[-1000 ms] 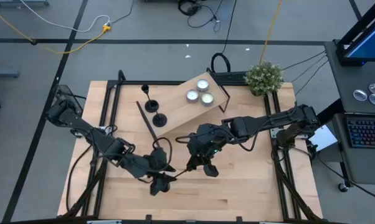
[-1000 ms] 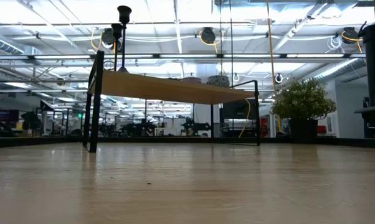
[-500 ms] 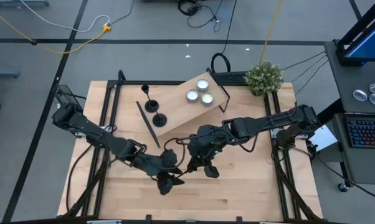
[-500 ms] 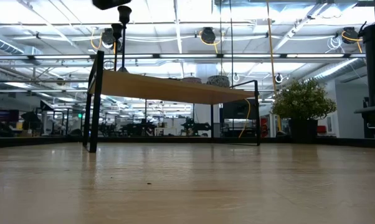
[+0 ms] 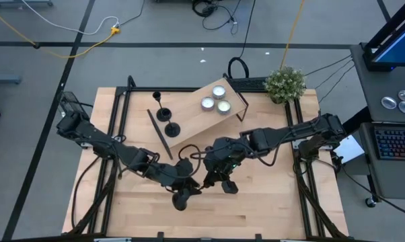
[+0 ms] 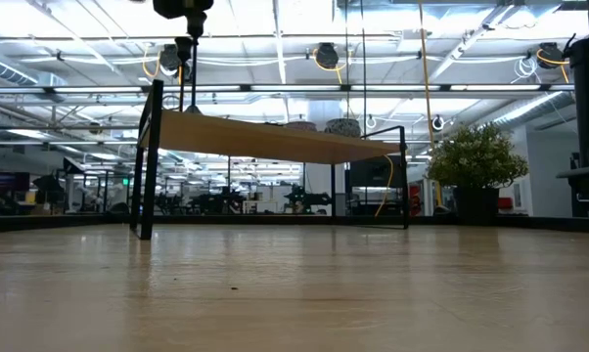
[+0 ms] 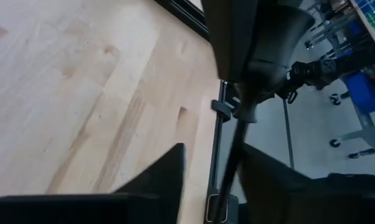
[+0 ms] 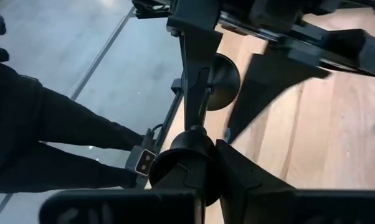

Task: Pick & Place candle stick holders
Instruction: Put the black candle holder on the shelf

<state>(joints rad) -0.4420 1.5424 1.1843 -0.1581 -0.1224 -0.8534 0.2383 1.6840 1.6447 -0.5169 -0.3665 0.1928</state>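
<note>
One candle stick holder [image 8: 197,93] is in the air, in front of the raised wooden shelf [image 5: 196,119] and above the surface [image 5: 270,208], between the two arms. The right end effector [image 5: 214,176] seems closed on its one end: in the right wrist view a round dark part sits tight between the fingers. The left end effector [image 5: 187,189] stands around the thin stem [image 7: 228,171] with a narrow opening, and I judge it is not yet closed, because a gap shows on one side of the stem.

The holder looks light, stiff and smooth, so it may turn or slip in the fingers. The stem is the best place to take it, near the disc base [image 8: 225,81], where the weight probably is. A pull to the side could tilt it.

Other holders [image 5: 171,128] stand on the shelf end far from the tealight candles [image 5: 207,103].

From above, the held one is almost hidden by the dark arms. Which end is the cup I cannot tell. The low view does not show it clearly.
</note>
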